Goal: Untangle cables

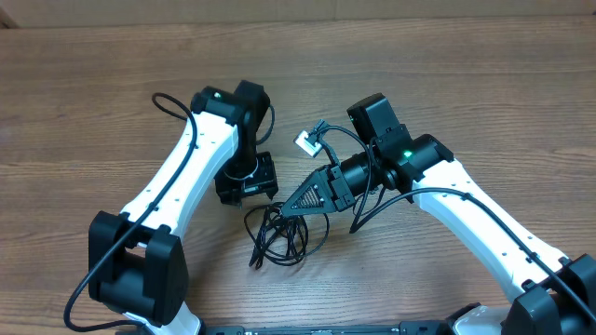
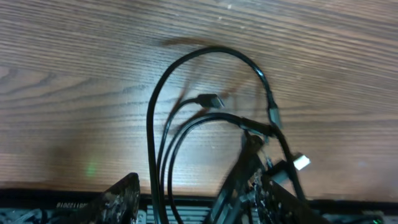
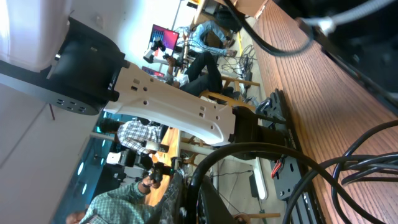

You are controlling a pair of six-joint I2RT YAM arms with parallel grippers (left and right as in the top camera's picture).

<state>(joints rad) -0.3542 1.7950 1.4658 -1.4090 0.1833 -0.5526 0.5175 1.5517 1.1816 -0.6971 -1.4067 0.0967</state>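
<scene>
Thin black cables (image 1: 277,234) hang in a looped tangle above the wood-grain table (image 1: 466,74), between the arms. Top strand pinched in the fully closed right gripper (image 1: 287,210). On the left gripper (image 2: 180,194) the jaws stand apart, strands running loose between them.

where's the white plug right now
In the left wrist view, the white plug is by the left gripper, among the tangled cables.
</scene>
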